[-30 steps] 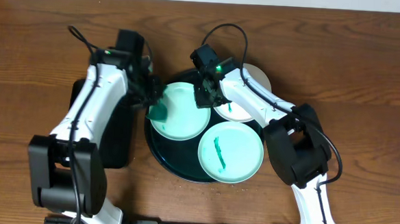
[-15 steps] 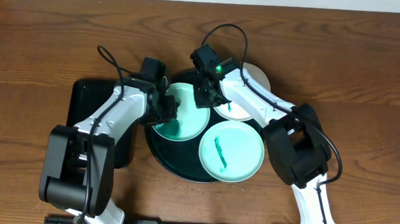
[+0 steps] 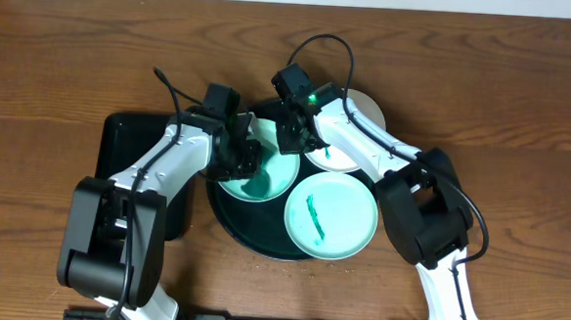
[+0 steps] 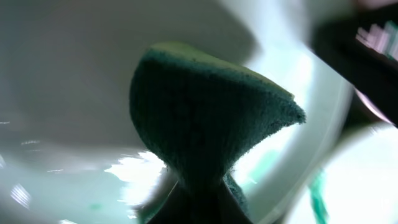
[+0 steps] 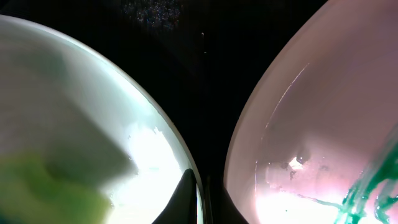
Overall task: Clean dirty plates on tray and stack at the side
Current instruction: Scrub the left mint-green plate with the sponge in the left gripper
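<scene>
**Left tool grips the sponge over a mint plate; right tool pinches the plate's rim**

At your far left, on the brown wooden table [image 3: 56, 50], you see the small rectangular black tray [image 3: 120, 137], partly covered by the left arm. Going right, the left gripper [image 3: 243, 158] is clenched on a dark green sponge [image 4: 205, 118]. In the left wrist view the sponge is pinched at its lower end and fans out above. It sits over the inside of a pale mint-green round plate [image 3: 278, 148]; whether it really touches the plate is not clear. This plate lies at 10 o'clock on the large round glossy black tray [image 3: 226, 216].

Just beside it, near 12 o'clock on the tray, the right gripper [image 3: 289, 139] is shut on the mint plate's rim. Its wrist view shows the tips on either side of the mint plate's rim, next to the white round plate [image 5: 311, 112]. The white plate lies at 2 o'clock, with its outer part past the tray's rim, and it carries a green smear [image 5: 367, 186].

At 5 o'clock lies the second pale mint-green round plate [image 3: 346, 222]. It has a green streak [image 3: 314, 215] and is apart from both grippers.
</scene>
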`<state>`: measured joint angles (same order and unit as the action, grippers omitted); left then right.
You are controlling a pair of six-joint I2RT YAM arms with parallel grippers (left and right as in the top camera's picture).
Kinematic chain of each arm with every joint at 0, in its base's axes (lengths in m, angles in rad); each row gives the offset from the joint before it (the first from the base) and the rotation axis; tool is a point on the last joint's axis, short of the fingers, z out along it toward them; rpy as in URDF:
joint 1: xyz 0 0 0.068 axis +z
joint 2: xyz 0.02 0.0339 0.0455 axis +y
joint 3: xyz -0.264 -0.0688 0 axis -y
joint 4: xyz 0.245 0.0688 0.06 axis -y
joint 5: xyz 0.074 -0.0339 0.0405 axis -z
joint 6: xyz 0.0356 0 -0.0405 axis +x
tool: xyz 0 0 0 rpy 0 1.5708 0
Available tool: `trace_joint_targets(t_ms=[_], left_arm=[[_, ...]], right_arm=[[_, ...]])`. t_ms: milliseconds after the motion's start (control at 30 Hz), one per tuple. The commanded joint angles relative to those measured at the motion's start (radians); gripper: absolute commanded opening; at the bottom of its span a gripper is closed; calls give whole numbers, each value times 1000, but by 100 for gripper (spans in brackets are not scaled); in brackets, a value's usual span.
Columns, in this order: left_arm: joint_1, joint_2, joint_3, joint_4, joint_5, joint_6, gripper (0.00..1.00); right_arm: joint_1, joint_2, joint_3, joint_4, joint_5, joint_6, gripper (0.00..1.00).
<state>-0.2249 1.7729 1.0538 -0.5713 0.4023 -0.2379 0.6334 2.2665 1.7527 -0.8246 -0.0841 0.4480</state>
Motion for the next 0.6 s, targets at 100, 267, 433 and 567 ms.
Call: trace_joint_targets(t_ms=[100,267,433,567], left_arm=[[1,13,-12,6,-538,-206,7],[1,11,7,-15,-601,-218,7],[1,-18,99,-140,-601,-236,7],[1,-64,192,-254,-593,-236,7]], right_arm=[[22,8,-18,9,-55,33,1],[22,8,-20,8,-55,33,1],[22,8,-21,2,-55,33,1],[22,8,-21,-6,-55,33,1]])
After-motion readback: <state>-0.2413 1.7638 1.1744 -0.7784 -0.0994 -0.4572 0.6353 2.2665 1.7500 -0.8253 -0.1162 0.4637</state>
